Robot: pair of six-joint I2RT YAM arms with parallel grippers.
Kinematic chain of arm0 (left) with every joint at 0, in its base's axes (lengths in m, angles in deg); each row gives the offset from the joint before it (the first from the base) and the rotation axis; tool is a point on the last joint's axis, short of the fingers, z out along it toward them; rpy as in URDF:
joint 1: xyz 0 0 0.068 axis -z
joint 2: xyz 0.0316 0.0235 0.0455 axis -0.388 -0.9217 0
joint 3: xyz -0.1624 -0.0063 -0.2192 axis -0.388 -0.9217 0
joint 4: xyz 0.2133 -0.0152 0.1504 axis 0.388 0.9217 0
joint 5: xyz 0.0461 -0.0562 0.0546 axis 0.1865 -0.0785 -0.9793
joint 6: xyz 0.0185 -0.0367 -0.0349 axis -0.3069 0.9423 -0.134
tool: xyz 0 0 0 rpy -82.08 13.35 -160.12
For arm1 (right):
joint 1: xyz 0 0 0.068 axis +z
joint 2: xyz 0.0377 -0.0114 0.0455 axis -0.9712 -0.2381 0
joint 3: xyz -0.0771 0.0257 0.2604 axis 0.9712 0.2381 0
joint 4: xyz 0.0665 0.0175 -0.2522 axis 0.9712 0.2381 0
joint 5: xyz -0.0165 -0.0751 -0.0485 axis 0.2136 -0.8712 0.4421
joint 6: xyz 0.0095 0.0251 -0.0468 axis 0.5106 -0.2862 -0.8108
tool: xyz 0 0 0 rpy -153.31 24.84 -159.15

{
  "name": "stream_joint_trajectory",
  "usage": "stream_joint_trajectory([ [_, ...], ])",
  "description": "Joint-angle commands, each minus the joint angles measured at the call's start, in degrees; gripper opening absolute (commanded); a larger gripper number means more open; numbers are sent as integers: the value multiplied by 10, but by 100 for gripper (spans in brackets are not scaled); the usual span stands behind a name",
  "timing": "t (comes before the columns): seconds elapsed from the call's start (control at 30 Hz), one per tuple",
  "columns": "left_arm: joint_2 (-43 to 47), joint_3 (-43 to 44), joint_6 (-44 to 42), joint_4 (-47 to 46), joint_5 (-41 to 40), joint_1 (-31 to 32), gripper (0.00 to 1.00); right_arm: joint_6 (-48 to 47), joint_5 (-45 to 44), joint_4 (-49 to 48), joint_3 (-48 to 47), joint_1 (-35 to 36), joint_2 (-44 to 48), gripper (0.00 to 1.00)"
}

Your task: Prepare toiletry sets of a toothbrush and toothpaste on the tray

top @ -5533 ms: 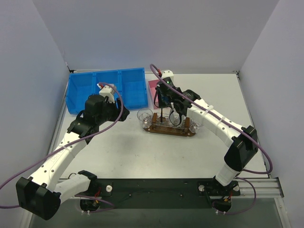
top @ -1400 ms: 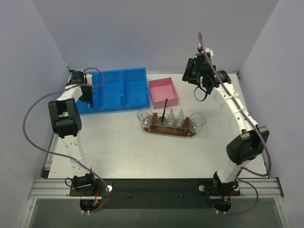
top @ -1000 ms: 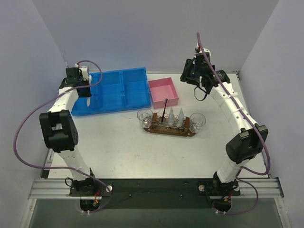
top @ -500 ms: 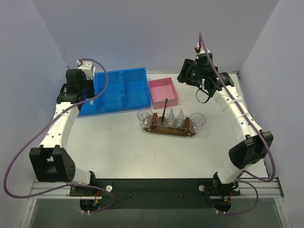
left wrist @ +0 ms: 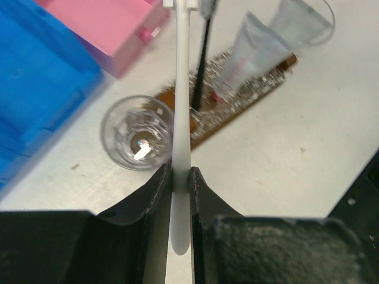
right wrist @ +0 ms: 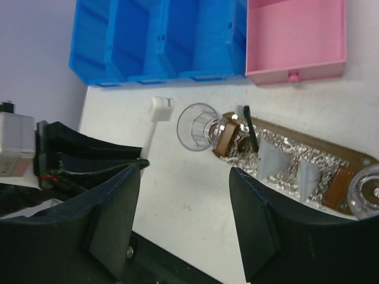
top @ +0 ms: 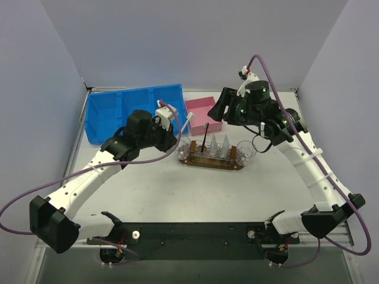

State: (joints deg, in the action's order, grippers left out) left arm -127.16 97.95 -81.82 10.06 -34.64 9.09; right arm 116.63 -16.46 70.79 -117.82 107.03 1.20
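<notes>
- Left tool (left wrist: 180, 177) clamped on white toothbrush (left wrist: 182, 89), gripping its handle end; bristle head points out ahead, toward the pink box.
- In left wrist view the brush shaft crosses the right rim of an empty clear cup (left wrist: 139, 131). That cup sits on the surface (top: 177, 189) just beside tray's left end; touching or not, can't tell.
- Right tool (right wrist: 185, 225) spread wide, nothing btwn its fingers, hanging up high near pink box (top: 200, 111) at back of surface.
- Tray lies mid-surface, just in front of pink box.
- On tray: two white toothpaste tubes (top: 219, 145) stand side by side, flat ends up. Black toothbrush (top: 205, 136) stands tilted just left of them. Clear cups around them are hard to make out.
- Second empty cup (top: 246, 152) at tray's right end.
- Blue bin (top: 130, 109) back left, next to pink box, apart from tray.
</notes>
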Motion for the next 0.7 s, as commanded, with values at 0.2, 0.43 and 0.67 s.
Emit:
stream_joint_trajectory([
  [0.2,61,-44,12,-37,59,81,0,86,58,31,77,25,50,57],
  [0.43,72,-48,13,-31,67,101,0,95,61,31,74,38,32,57],
  [0.67,72,-47,11,-32,69,108,0,92,92,30,79,38,21,55],
])
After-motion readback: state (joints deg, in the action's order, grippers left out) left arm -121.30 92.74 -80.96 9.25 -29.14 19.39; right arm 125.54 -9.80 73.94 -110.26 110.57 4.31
